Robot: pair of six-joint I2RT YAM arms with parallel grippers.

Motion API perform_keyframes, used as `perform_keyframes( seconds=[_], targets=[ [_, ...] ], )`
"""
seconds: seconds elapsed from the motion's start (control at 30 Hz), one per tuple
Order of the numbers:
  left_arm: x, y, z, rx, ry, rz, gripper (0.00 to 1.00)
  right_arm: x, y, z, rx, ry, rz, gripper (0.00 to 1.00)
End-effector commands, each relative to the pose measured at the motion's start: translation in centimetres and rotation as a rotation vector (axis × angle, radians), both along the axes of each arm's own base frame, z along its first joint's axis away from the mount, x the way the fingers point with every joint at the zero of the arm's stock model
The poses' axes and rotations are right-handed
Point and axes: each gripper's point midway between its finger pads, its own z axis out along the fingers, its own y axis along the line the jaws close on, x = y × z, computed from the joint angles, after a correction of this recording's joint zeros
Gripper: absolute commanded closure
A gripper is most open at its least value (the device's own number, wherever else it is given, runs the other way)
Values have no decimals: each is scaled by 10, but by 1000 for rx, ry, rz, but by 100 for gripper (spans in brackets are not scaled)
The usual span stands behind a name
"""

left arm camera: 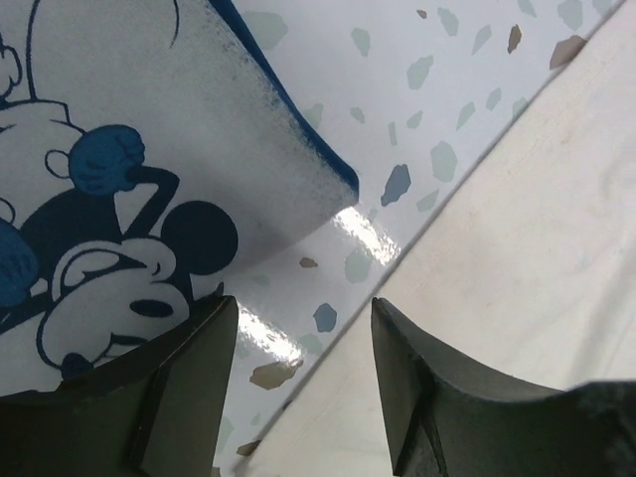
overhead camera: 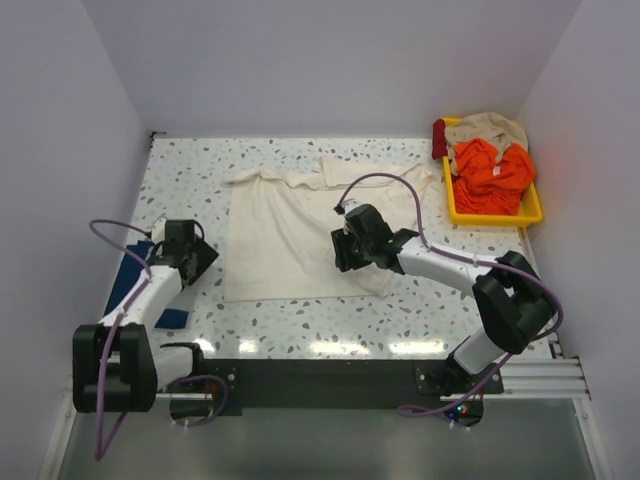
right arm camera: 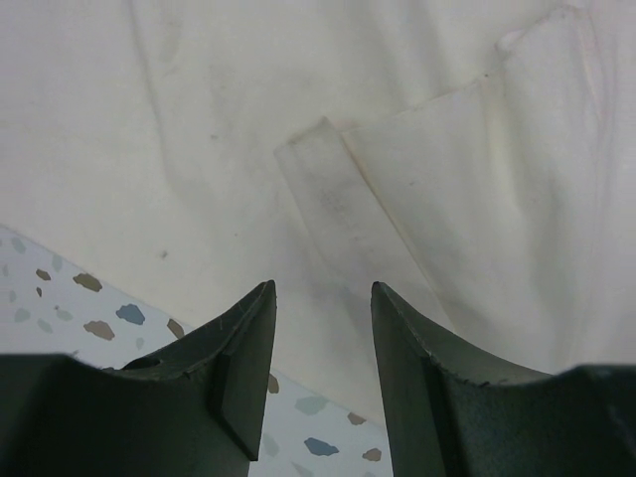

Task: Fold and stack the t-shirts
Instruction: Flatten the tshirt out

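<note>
At the far left of the speckled bench [overhead camera: 400,310] lies the blue t-shirt [overhead camera: 128,280]. The left arm covers part of it. In the left wrist view the blue t-shirt [left arm camera: 298,119] has a big white patch with a cartoon mouse [left arm camera: 119,248] on it, and one edge curls up a little off the bench [left arm camera: 417,89].

The left tool [overhead camera: 198,262] hangs over a bare strip of bench between the two shirts. Its two fingers are spread apart, and nothing is between them [left arm camera: 303,328].

Next comes the cream t-shirt [overhead camera: 285,230]. It is spread flat in the middle of the bench, with its sleeves toward the back wall. Its edge shows just beside the left tool [left arm camera: 556,219].

The right tool [overhead camera: 345,252] is over the right side of the cream t-shirt, near the front edge. Its fingers are apart too and hold nothing [right arm camera: 323,298]. Below it a flap of the cream t-shirt [right arm camera: 199,119] is folded over the rest. I cannot tell if the fingers touch the cloth.

At the far right back corner sits a yellow tray [overhead camera: 495,216]. It holds an orange cloth [overhead camera: 490,170] and a tan cloth [overhead camera: 492,128].
</note>
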Motion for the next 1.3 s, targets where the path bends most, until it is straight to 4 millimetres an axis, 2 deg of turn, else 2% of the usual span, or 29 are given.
perform_keyframes(
  seconds=[0.0,0.2,0.47,0.63,0.9,0.93,0.97,1.03,1.07,1.13,1.17,1.27],
  targets=[
    [-14,-18,5,16,-4,-33,39,12,5,27,43,-64,-29,53],
    [-42,-38,-6,4,26,-15,41,16,10,29,49,-62,-24,53],
    [-69,-49,-28,-58,74,5,43,20,12,30,43,-64,-29,53],
    [-75,-57,-34,-69,100,-17,44,23,15,28,45,-61,-30,54],
    [-79,-62,-35,-35,120,-44,53,31,16,26,24,-68,-39,54],
    [-79,-61,-36,-31,124,-47,56,33,17,25,24,-69,-41,54],
    [-77,-62,-37,-31,122,-52,65,33,18,24,25,-68,-40,54],
    [-74,-62,-37,-21,116,-67,72,35,19,22,22,-63,-41,54],
    [-70,-63,-36,-16,109,-72,81,35,19,21,21,-62,-41,54],
    [-66,-62,-34,-2,106,-86,91,37,20,20,15,-58,-38,54],
    [-60,-62,-30,2,90,-85,100,37,21,19,14,-56,-31,54],
    [-47,-61,-18,23,51,-94,100,41,23,14,-4,-57,-4,53]
  ],
)
